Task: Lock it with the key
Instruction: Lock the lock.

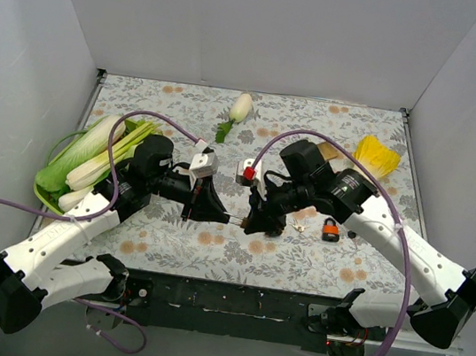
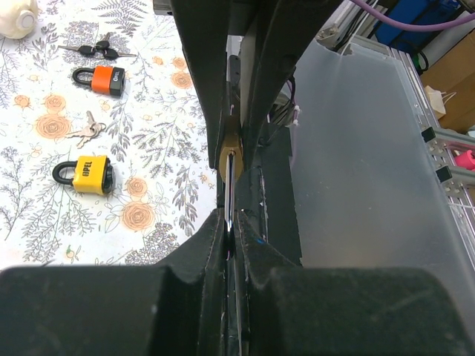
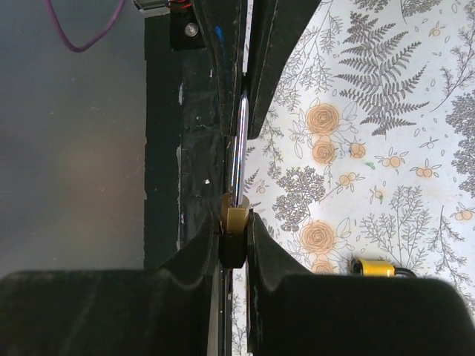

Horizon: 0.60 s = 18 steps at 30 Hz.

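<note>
My left gripper [image 1: 225, 217] and right gripper [image 1: 251, 225] meet tip to tip above the middle of the table. In the left wrist view the left gripper [image 2: 231, 221] is shut on a silver key [image 2: 231, 185], whose blade runs forward into a small brass padlock [image 2: 231, 150]. In the right wrist view the right gripper [image 3: 237, 226] is shut on that brass padlock [image 3: 237, 219], and the key blade [image 3: 240, 148] stands out of its end toward the left fingers [image 3: 223, 67]. The key's head is hidden between the left pads.
On the floral cloth lie an orange padlock [image 1: 330, 230], a yellow padlock [image 2: 87, 175], a silver key bunch [image 2: 87, 132] and black-headed keys [image 2: 96, 50]. A green basket [image 1: 46, 190] of leafy vegetables is at the left, a white radish [image 1: 240, 107] at the back, and a yellow object [image 1: 376, 154] at back right.
</note>
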Each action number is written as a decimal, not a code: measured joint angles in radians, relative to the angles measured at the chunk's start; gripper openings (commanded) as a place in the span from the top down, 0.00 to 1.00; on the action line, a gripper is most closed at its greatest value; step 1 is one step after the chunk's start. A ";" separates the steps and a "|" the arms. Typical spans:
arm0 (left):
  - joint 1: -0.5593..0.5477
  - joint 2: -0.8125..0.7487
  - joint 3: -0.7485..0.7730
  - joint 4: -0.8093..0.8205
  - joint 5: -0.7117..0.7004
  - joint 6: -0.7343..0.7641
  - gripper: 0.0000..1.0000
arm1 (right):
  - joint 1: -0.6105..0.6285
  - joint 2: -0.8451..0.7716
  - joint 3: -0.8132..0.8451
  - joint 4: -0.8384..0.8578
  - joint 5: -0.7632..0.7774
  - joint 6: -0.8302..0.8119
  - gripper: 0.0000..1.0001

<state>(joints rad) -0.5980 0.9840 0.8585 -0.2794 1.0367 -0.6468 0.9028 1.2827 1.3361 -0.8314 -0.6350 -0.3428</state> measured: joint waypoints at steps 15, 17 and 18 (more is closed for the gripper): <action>-0.033 -0.003 -0.016 0.018 0.008 -0.003 1.00 | -0.004 0.031 0.014 -0.032 -0.065 0.062 0.99; -0.036 -0.003 -0.020 0.027 0.010 -0.027 1.00 | -0.004 0.032 0.014 -0.034 -0.071 0.074 0.99; -0.039 -0.003 -0.024 0.034 0.011 -0.040 1.00 | -0.004 0.033 0.014 -0.036 -0.073 0.079 0.99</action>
<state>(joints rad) -0.6369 0.9806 0.8349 -0.2451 1.0473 -0.6868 0.8989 1.3155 1.3506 -0.8677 -0.7082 -0.2634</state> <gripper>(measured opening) 0.057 0.164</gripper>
